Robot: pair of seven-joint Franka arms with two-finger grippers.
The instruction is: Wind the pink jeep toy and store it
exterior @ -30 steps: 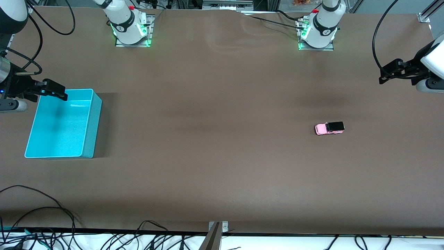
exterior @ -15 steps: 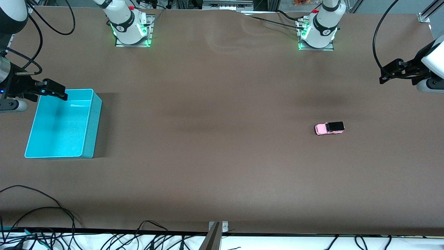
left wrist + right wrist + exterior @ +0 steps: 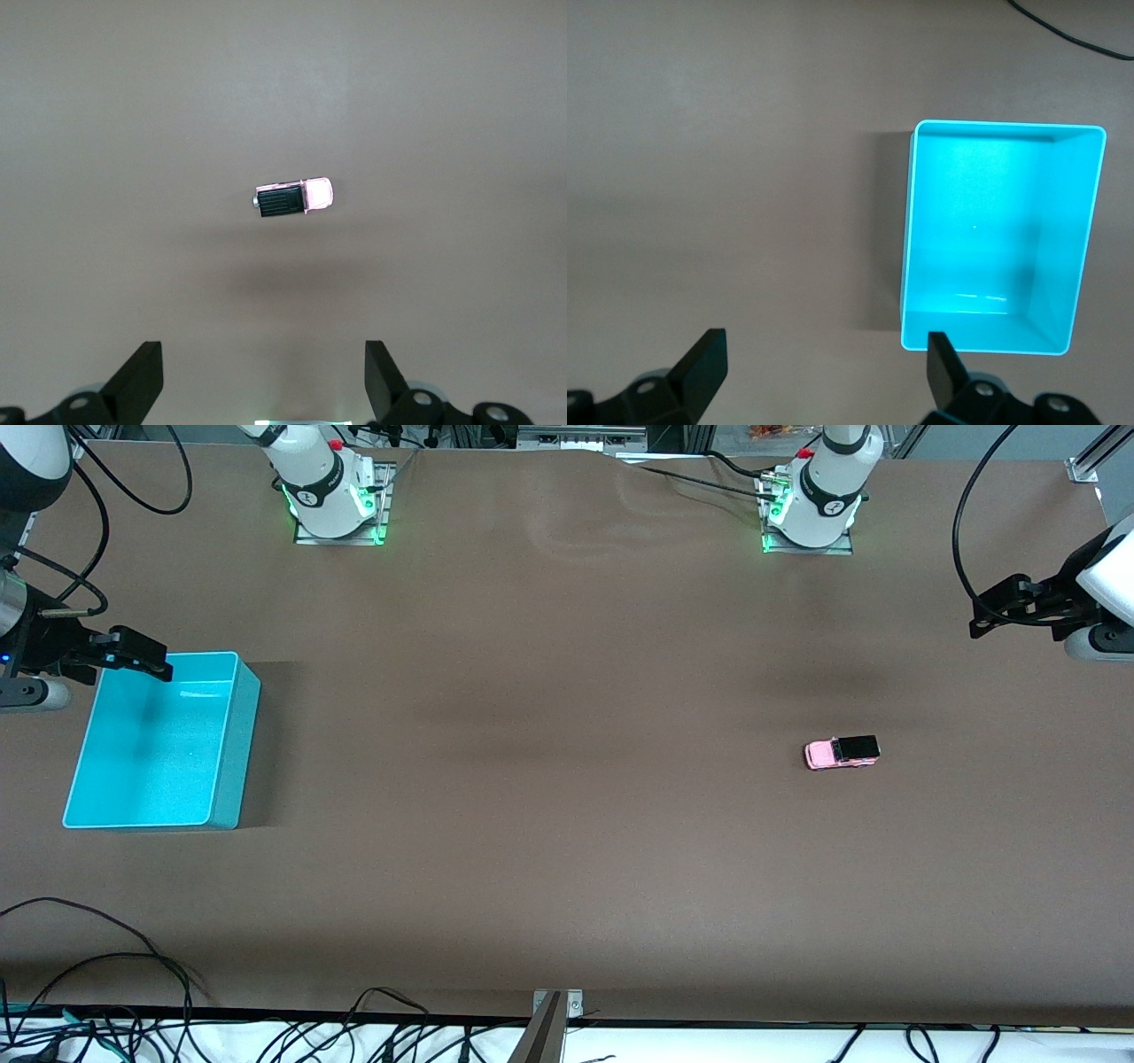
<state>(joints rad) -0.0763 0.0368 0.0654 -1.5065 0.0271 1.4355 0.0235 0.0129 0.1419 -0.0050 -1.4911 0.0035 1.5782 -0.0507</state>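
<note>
Pink with a black roof, the pink jeep toy (image 3: 842, 752) sits on its wheels on the brown tabletop (image 3: 567, 779), toward the left arm's end and well apart from everything else. In the left wrist view the toy (image 3: 293, 197) lies on bare brown surface ahead of the left claw (image 3: 264, 381), whose two fingers (image 3: 142, 376) stand spread wide with nothing between them — the toy is clear of them, not touched. From the front camera the left claw (image 3: 983, 615) hangs in the air over the tabletop's edge at that arm's end, well away from the toy.

At the right arm's end stands a turquoise bin (image 3: 235, 744). The right claw (image 3: 146, 657) hovers over the bin's rim; its fingers (image 3: 704, 363) are spread too, holding nothing, and the bin (image 3: 908, 266) shows beneath it.
</note>
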